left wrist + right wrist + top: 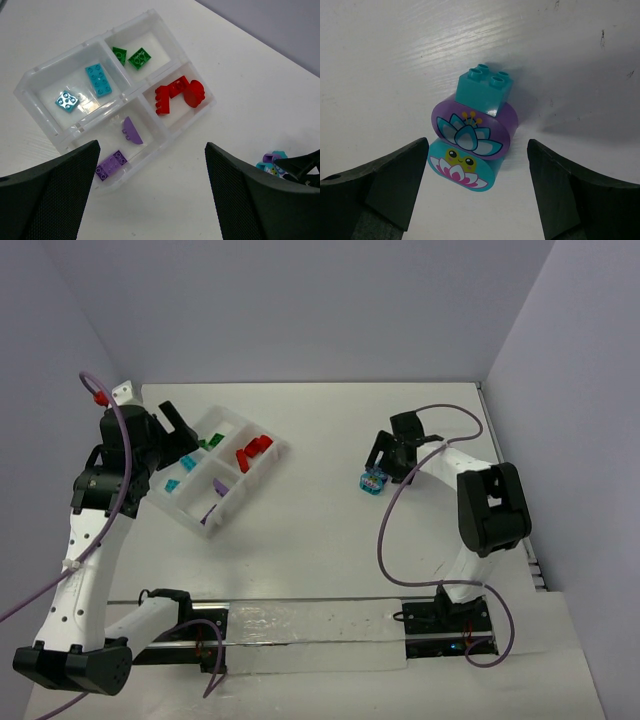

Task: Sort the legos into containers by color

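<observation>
Right gripper (477,170), jaws apart over teal-purple brick stack (472,132): centre, lower squarely, pinch its flat faces; left gripper (151,165) hangs agape above tray (25,82).

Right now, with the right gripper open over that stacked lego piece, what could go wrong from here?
1. The stacked cluster mixes teal and purple bricks. Dropped whole, it puts a wrong colour in whichever compartment of the tray it lands in.
2. Its purple middle piece is rounded, so it may slip or twist as the right gripper closes on it.
3. The left gripper hovers open over the tray, so carrying the cluster there risks a collision.
</observation>
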You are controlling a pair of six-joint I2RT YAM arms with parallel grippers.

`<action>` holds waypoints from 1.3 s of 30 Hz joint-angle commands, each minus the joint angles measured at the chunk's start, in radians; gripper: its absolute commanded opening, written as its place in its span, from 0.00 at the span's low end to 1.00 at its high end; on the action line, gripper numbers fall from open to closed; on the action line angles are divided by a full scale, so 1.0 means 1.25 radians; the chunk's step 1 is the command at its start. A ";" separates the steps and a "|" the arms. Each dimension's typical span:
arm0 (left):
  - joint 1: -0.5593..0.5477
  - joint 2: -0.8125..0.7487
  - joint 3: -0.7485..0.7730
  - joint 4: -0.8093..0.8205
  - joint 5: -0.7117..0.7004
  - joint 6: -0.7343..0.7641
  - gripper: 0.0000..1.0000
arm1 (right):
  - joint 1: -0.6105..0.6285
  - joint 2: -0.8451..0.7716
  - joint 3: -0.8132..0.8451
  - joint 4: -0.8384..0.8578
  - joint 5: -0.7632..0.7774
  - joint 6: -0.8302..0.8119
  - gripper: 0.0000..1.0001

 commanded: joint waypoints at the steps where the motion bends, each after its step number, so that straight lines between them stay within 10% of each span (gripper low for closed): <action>1: 0.000 -0.008 0.000 0.005 -0.010 0.008 0.93 | 0.046 0.021 0.025 0.055 0.008 0.004 0.87; 11: 0.000 -0.005 -0.008 0.001 -0.001 0.001 0.93 | 0.200 -0.009 0.021 0.174 -0.198 -0.108 0.86; 18: 0.001 -0.014 -0.012 -0.004 -0.005 0.006 0.94 | 0.151 -0.073 0.036 0.115 -0.083 -0.137 0.86; 29: 0.000 -0.013 0.006 -0.013 0.006 0.000 0.94 | 0.099 0.208 0.384 -0.047 -0.036 -0.129 0.88; 39: 0.000 -0.036 -0.019 -0.017 0.006 -0.002 0.94 | 0.106 0.158 0.224 0.027 -0.093 -0.107 0.88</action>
